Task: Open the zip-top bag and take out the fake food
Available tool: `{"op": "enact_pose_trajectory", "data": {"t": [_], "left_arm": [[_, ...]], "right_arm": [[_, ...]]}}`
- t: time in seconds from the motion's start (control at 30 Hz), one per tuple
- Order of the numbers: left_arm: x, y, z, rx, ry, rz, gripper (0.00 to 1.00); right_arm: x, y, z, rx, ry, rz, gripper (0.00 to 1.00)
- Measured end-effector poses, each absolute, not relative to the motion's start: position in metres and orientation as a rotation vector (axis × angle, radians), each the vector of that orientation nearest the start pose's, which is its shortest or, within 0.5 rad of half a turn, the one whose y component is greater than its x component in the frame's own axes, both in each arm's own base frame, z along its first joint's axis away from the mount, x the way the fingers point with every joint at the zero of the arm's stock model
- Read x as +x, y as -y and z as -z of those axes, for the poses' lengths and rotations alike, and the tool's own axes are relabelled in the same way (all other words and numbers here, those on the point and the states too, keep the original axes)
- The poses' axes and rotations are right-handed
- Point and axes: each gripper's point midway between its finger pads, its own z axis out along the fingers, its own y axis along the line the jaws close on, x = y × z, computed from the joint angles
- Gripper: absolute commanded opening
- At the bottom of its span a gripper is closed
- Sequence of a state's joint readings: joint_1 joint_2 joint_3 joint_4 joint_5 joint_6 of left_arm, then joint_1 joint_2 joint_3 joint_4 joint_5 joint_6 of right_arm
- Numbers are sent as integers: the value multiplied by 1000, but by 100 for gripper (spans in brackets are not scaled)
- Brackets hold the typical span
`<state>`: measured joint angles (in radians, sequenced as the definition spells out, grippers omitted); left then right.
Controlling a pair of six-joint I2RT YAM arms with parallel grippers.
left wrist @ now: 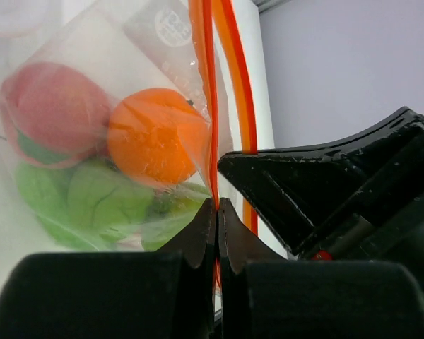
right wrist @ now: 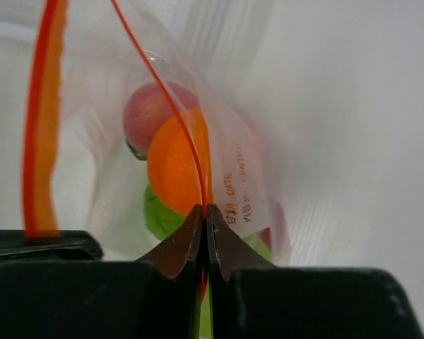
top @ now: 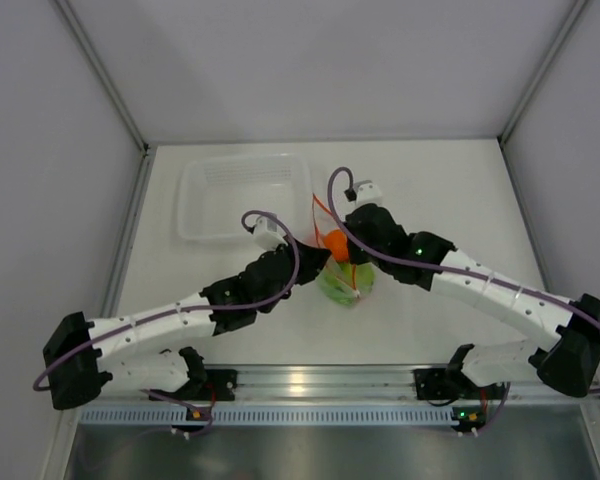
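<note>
The zip-top bag [top: 342, 272] hangs between both grippers above the table's middle, its orange-red zipper strip [top: 320, 222] pulled apart at the mouth. The fake food is inside: an orange ball [left wrist: 155, 134], a pink-red fruit [left wrist: 53, 113] and lime green fruits [left wrist: 99, 201]; the right wrist view shows the orange ball [right wrist: 173, 169] and the pink fruit [right wrist: 145, 109] too. My left gripper [left wrist: 217, 203] is shut on one lip of the zipper strip. My right gripper [right wrist: 204, 210] is shut on the other lip.
A clear rigid rectangular tub [top: 242, 195] stands at the back left of the table, just behind the left gripper. Grey walls close in the table on three sides.
</note>
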<state>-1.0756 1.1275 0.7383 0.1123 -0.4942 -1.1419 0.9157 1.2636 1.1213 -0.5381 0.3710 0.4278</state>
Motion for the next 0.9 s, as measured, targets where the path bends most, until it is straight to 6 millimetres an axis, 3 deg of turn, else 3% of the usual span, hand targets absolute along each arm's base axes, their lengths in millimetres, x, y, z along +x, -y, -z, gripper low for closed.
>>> {"op": "enact_pose_trajectory", "data": {"t": [0.27, 0.47, 0.7, 0.9], "left_arm": [[225, 279, -237, -495, -1871, 1013, 0], [205, 247, -228, -576, -1875, 1042, 0], [191, 233, -232, -644, -1850, 1158, 0], [197, 235, -235, -606, -1890, 1072, 0]], "right_arm": [[266, -183, -217, -302, -2140, 52, 0], [268, -158, -238, -301, -2112, 23, 0], [254, -165, -255, -361, -2124, -208, 0], [248, -173, -286, -411, -2117, -142, 0]]}}
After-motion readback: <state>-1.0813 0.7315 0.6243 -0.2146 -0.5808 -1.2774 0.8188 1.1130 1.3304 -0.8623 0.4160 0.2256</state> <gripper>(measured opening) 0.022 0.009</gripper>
